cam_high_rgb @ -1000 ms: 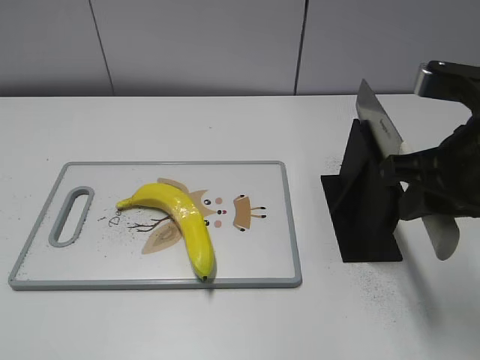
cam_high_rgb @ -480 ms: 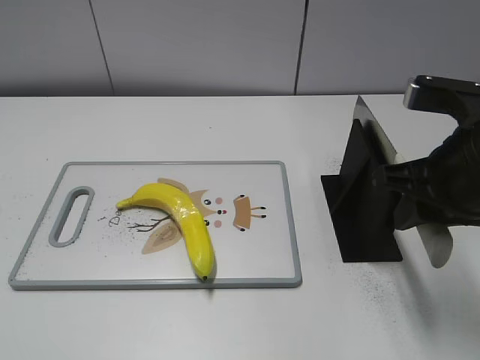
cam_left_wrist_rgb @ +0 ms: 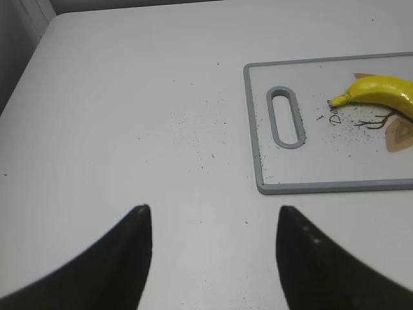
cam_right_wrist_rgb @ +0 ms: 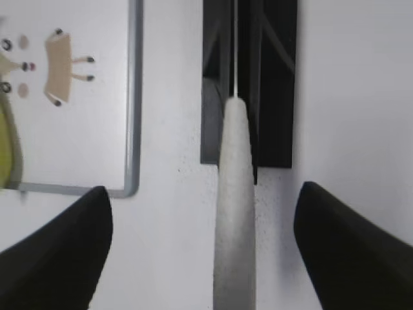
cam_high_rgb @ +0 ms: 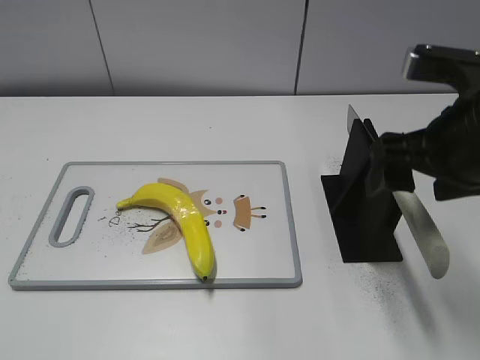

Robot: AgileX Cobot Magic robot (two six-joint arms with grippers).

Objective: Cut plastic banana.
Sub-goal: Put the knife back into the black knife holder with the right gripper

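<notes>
A whole yellow plastic banana lies on the white cutting board; it also shows in the left wrist view. A knife with a grey handle rests in the black stand, blade in the slot and only its tip showing above. My right gripper hovers over the stand. In the right wrist view the handle lies between the wide-open jaws of the right gripper, which do not touch it. My left gripper is open and empty over bare table left of the board.
The board has a grey rim and a handle slot at its left end, and printed drawings under the banana. Dark specks are scattered on the white table. A grey wall runs behind the table.
The knife blade stood high above the stand and has sunk into the slot, handle moving down and slightly to the left. My right gripper has moved up and back.
</notes>
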